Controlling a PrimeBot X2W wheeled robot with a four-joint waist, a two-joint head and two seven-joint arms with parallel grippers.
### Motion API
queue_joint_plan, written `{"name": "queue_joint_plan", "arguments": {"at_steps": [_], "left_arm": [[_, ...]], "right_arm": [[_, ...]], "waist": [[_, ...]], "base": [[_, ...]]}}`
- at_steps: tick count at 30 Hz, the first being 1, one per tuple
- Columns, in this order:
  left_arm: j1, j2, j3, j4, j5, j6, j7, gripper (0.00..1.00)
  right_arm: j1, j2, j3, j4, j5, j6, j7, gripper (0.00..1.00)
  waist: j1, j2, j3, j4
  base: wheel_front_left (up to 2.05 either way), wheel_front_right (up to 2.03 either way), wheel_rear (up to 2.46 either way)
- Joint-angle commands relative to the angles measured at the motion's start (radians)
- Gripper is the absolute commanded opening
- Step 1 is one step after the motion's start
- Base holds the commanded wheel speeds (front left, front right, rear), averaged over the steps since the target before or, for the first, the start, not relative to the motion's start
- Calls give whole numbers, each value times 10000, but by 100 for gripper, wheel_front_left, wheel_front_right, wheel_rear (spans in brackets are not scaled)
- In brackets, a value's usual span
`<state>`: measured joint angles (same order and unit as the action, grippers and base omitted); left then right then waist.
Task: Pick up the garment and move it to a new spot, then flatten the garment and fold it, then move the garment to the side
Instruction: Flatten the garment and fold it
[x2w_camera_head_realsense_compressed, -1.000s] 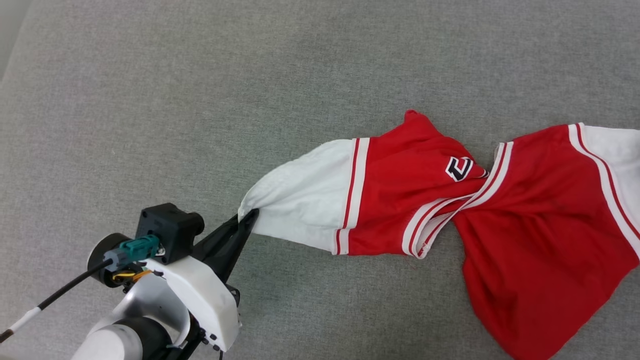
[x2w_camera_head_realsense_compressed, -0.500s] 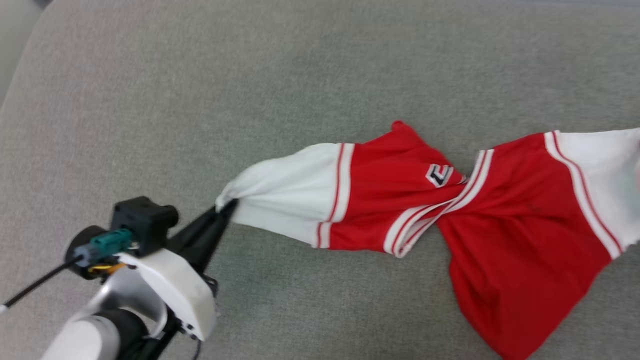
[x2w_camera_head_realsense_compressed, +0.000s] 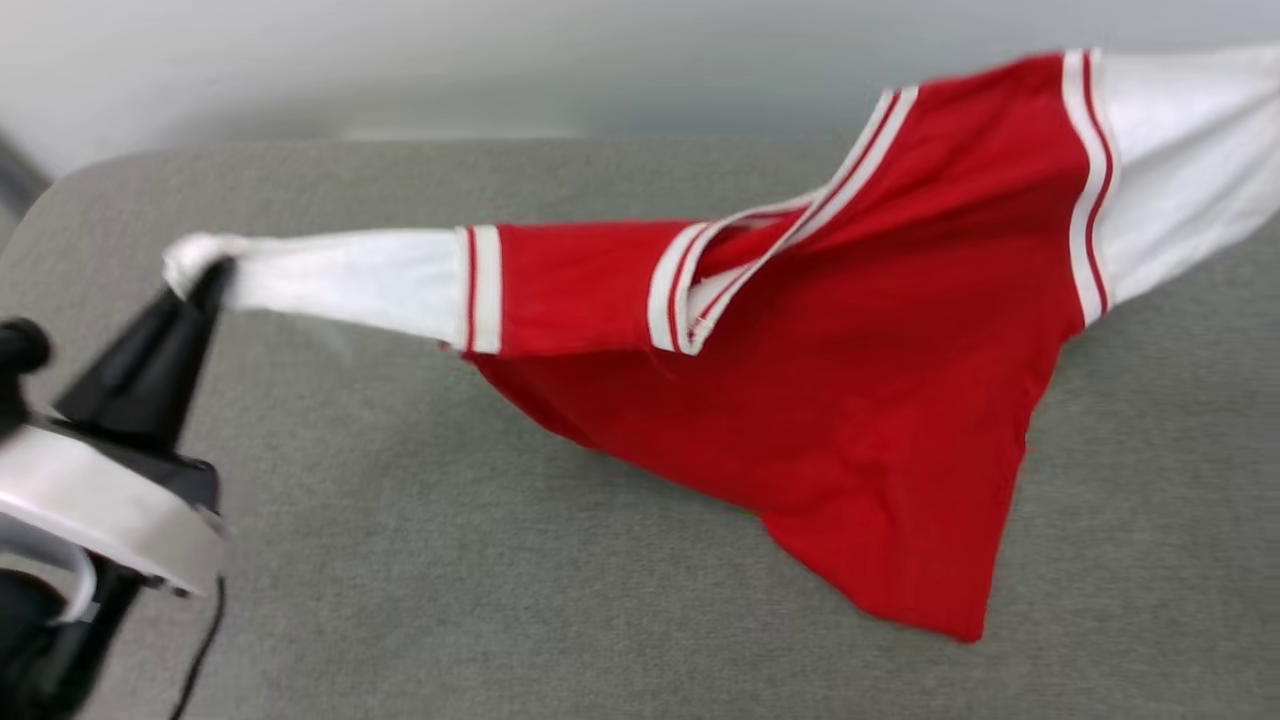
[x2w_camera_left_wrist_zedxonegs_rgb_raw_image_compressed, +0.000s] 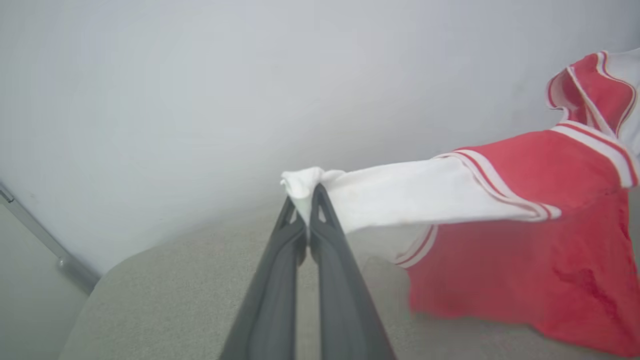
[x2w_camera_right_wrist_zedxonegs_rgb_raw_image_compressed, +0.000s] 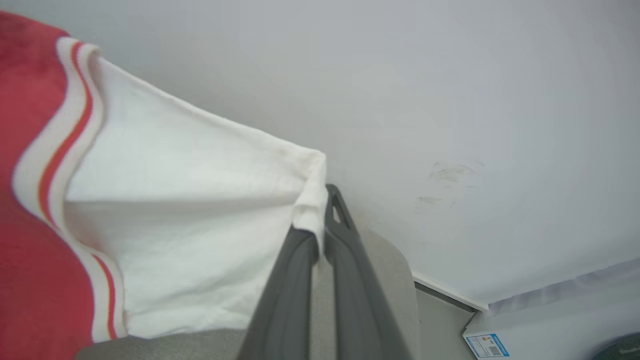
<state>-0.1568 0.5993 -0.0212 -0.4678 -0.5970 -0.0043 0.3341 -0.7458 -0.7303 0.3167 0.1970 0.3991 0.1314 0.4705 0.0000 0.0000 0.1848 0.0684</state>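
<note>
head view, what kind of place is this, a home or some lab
Likely a plain indoor room, home or lab unclear: a grey fabric-covered surface with a rounded corner, a bare pale wall behind it, and a white unit with a label low beside it.

The garment (x2w_camera_head_realsense_compressed: 800, 400) looks blurry in the head view, and its white right end runs off the picture's edge. Left of the garment, the left gripper (x2w_camera_head_realsense_compressed: 213, 272) is blurry too, with its body cut off. In the right wrist view, far right of the garment, a sticker (x2w_camera_right_wrist_zedxonegs_rgb_raw_image_compressed: 487, 345) has print too small to read.
</note>
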Motion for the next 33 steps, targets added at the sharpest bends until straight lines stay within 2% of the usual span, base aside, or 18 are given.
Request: {"name": "queue_joint_plan", "arguments": {"at_steps": [1, 11, 19, 23, 25, 28, 33], "left_arm": [[-181, 142, 230, -159, -79, 59, -63, 0], [-1506, 870, 1938, -753, -829, 247, 60, 0], [-2945, 1184, 2464, -363, -1327, 469, 197, 0], [-3888, 1310, 2319, 88, -1408, 565, 203, 0], [-4354, 1563, 2168, 442, -1070, 625, 284, 0], [-5319, 1614, 1721, 976, -926, 697, 371, 0], [-7415, 1525, 927, 2187, -845, 514, 318, 0]], "right_arm": [[-199, 17, -136, -233, 95, -14, -152, 0], [-1092, 370, -480, -1919, 74, -12, -1144, 0], [-1732, 626, -721, -2581, -88, -14, -1538, 0], [-1979, 801, -1061, -2580, -181, -12, -1579, 0], [-2053, 901, -1236, -2468, -129, -14, -1572, 0], [-2287, 1007, -1469, -2310, 31, -14, -1723, 0], [-3158, 788, -1212, -1952, -253, -15, -2118, 0]], "waist": [[0, 0, -457, -451], [0, 0, -916, -1145], [0, 0, -769, -1392], [0, 0, -351, -1441], [0, 0, -80, -1411], [0, 0, 499, -1348], [0, 0, 1721, -1261]], "base": [[0, 0, 0], [0, 0, 0], [0, 0, 0], [0, 0, 0], [0, 0, 0], [0, 0, 0], [0, 0, 0]]}}
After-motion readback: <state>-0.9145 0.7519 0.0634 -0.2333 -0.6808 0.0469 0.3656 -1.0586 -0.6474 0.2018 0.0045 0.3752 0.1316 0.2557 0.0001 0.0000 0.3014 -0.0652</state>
